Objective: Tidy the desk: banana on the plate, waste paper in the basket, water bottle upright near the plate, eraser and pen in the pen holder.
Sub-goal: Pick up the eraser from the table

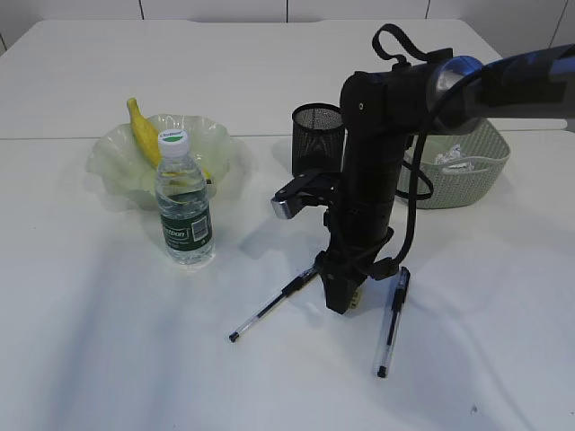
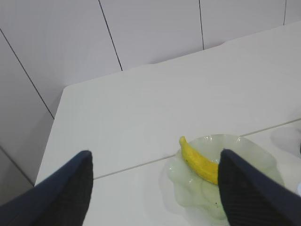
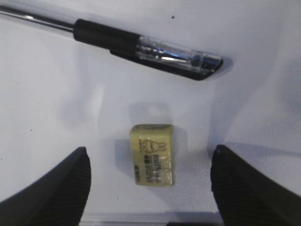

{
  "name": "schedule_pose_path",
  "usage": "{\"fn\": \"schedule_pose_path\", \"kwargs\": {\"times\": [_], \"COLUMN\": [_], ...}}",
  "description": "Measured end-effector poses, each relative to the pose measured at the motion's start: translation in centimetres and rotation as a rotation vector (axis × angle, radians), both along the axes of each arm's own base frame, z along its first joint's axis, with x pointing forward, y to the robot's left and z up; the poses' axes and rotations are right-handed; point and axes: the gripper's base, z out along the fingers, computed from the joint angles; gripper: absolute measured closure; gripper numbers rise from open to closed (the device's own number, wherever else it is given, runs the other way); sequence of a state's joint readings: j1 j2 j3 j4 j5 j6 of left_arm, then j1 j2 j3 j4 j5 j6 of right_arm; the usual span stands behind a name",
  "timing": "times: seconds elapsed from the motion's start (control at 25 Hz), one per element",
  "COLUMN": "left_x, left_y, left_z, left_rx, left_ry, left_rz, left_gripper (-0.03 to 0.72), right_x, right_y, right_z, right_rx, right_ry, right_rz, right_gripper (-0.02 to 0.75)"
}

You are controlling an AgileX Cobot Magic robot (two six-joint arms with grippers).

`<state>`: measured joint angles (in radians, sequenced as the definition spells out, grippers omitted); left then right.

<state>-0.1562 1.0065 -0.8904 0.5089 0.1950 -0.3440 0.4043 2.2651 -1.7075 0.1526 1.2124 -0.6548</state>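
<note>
Directly beneath the right gripper (image 3: 148, 188), jaws spread and empty: eraser (image 3: 154, 153), long axis running left-right between the fingers.

The right gripper (image 1: 341, 301) points straight down at the table with its jaws wide apart. Directly between them lies the eraser (image 3: 154, 154), a small pale yellow block with dark print, flat on the table. One pen (image 1: 269, 311), black with a clear barrel, lies just to the left of the gripper; a second pen (image 1: 392, 321) lies just to its right. Behind the gripper stands the black mesh pen holder (image 1: 318, 136). Far to its left, the banana (image 1: 144, 132) rests on the green glass plate (image 1: 112, 162), and the water bottle (image 1: 183, 202) stands upright, a little in front of the plate. The basket (image 1: 472, 171), behind and right, contains white paper (image 1: 449, 162).
</note>
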Motion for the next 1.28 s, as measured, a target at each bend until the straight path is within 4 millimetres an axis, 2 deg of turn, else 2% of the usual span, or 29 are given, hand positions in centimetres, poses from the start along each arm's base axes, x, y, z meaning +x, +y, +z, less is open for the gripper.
{"fn": "schedule_pose_path", "kwargs": {"times": [1.28], "left_x": [0.00], "left_y": [0.00], "left_z": [0.00], "left_rx": [0.000], "left_ry": [0.000], "left_rz": [0.000], "left_gripper": [0.099], "right_x": [0.22], "right_y": [0.05], "right_z": [-0.02], "right_rx": [0.006], "right_ry": [-0.020], "right_rz": [-0.024], "right_gripper": [0.151]}}
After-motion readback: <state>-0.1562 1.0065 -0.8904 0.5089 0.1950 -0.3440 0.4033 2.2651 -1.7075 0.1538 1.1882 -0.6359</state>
